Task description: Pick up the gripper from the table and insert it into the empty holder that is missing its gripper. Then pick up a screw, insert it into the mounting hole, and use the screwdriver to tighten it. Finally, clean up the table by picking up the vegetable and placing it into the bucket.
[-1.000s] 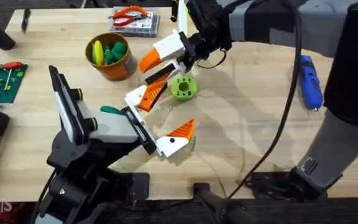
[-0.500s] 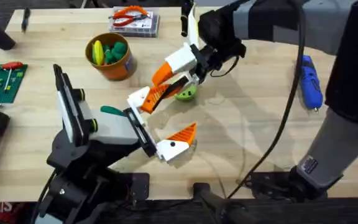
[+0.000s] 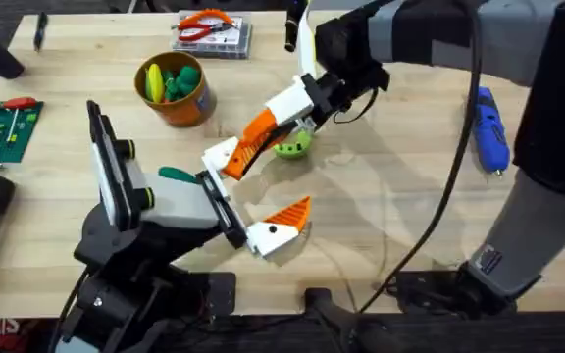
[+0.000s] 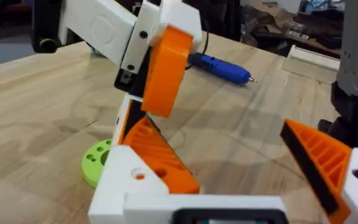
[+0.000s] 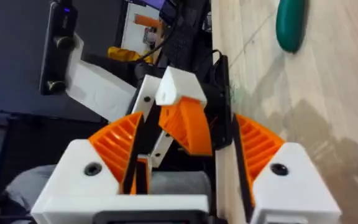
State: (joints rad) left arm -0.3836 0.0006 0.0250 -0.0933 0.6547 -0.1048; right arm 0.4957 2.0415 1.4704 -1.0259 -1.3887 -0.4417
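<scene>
Nearest the camera in the overhead view, the left gripper (image 3: 258, 191) sits low over the table (image 3: 381, 206) with its fingers spread wide, one white-and-orange finger (image 3: 226, 155) angled up toward the middle of the table and the other (image 3: 281, 224) lying closer to the front edge; nothing is between them. In the left wrist view that gripper (image 4: 241, 177) again shows a broad gap between its two orange pads, with bare wood in between. Just beyond it, the right gripper (image 3: 281, 126) reaches in from the far right and comes down at a slant, its orange pad crossing close over the left arm's upper finger. The vegetable (image 3: 293, 147) lies on the table by the left gripper, partly covered by it; in the left wrist view a lime-green disc shows resting on the wood at the foot of those fingers. From the right wrist view the right gripper (image 5: 185, 140) has its fingers parted, but whether they touch the disc cannot be told. Farther back and to the left stands the bucket (image 3: 190, 108), holding green and yellow toy pieces. The screwdriver (image 3: 489, 127) lies well apart, near the table's right edge.
</scene>
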